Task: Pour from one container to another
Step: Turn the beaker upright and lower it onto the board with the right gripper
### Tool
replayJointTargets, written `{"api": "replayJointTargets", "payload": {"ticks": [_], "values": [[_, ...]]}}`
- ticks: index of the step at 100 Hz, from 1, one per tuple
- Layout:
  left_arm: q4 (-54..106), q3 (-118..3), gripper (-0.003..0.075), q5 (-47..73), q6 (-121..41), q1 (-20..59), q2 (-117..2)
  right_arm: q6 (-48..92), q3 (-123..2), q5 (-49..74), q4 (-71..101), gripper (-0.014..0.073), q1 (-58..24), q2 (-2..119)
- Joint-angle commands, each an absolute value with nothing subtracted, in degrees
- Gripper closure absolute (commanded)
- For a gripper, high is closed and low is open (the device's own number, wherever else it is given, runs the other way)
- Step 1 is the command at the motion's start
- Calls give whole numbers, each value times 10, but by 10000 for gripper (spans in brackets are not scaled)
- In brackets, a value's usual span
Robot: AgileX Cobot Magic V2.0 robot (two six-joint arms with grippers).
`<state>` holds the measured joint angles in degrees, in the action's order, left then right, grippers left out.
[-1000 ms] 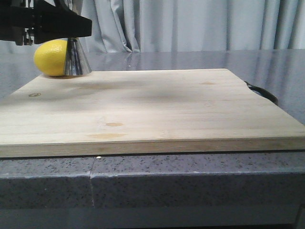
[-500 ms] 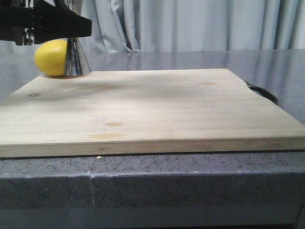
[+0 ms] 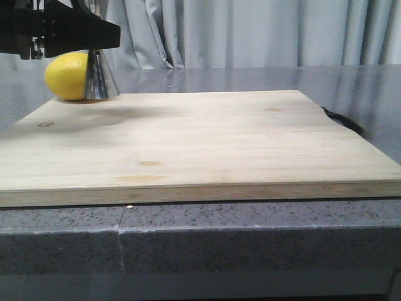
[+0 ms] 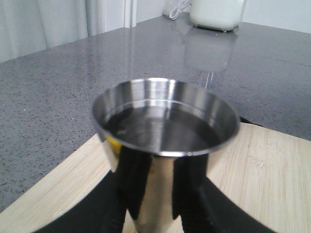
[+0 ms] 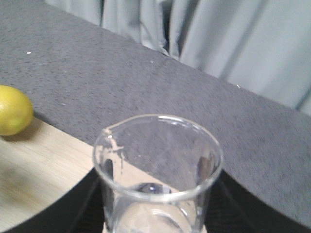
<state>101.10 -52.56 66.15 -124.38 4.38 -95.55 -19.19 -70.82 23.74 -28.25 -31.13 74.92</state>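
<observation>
The steel jigger stands upright at the back left corner of the wooden board, its lower cone showing under my left gripper and part of its upper cone above it. In the left wrist view the jigger fills the middle, its bowl dark inside, and my left gripper is shut on its waist. The clear glass beaker sits upright in my right gripper, black fingers pressed on both sides, drops on its wall. Both the beaker and the right gripper are out of the front view.
A yellow lemon lies just behind the jigger, touching it; the same lemon shows in the right wrist view. A dark cable-like shape lies at the board's right edge. A white appliance stands far back on the grey counter.
The dark shape at the board's right edge has thinned and drawn back slightly. The left gripper, jigger and lemon have not moved.
</observation>
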Motion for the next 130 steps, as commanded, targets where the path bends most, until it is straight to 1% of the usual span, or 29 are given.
{"api": "replayJointTargets", "payload": {"ticks": [1, 13, 24, 42, 55, 63, 74, 84, 97, 114, 130], "values": [[1068, -542, 514, 714, -1239, 48, -933, -221, -651, 127, -294, 302, -279, 687], [1068, -542, 514, 714, -1239, 48, -933, -231, -548, 37, -294, 302, -245, 636], [1068, -542, 514, 714, -1239, 48, -933, -233, -481, -45, -294, 302, -222, 616], [1068, -542, 514, 714, -1239, 48, -933, -234, -399, -173, -294, 302, -190, 624], [1068, -542, 514, 714, -1239, 48, -933, -234, -356, -278, -293, 302, -168, 653], [1068, -542, 514, 714, -1239, 48, -933, -229, -345, -334, -293, 302, -159, 679], [1068, -542, 514, 714, -1239, 48, -933, -224, -346, -362, -293, 302, -159, 721], [1068, -542, 514, 714, -1239, 48, -933, -178, -346, -393, -291, 302, -158, 754], [1068, -542, 514, 714, -1239, 48, -933, -155, -346, -451, -268, 302, -143, 794], [1068, -542, 514, 714, -1239, 48, -933, -155, -347, -513, -245, 302, -114, 843], [1068, -542, 514, 714, -1239, 48, -933, -154, -347, -566, -249, 302, -112, 880]]}}
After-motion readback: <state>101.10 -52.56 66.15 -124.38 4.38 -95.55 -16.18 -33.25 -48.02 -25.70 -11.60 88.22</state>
